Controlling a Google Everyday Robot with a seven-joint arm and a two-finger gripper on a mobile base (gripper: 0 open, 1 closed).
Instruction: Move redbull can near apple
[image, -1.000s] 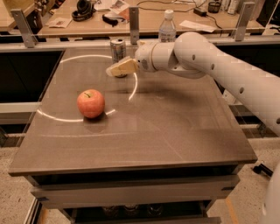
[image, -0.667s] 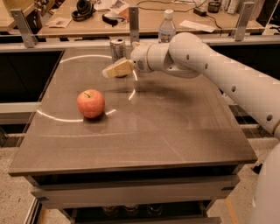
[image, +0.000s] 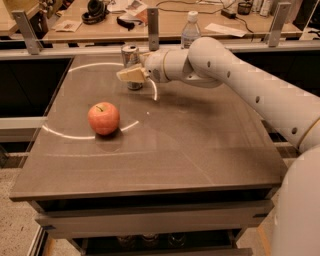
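The redbull can (image: 130, 54) stands upright at the far middle of the grey table (image: 175, 150), its shiny top rim showing. My gripper (image: 131, 75) is right in front of the can's lower half and hides it; I cannot tell whether it touches the can. The white arm (image: 235, 75) reaches in from the right. The apple (image: 104, 118), red-orange with a yellowish patch, sits on the left half of the table, well in front of and to the left of the can.
A clear plastic bottle (image: 190, 30) with a white cap stands behind the arm at the table's far edge. A metal rail with posts (image: 153, 22) runs along the back. A cluttered wooden desk (image: 100, 20) lies beyond it.
My gripper has moved a little to the left, closer in front of the can. The can has moved slightly to the left; the apple has not moved.
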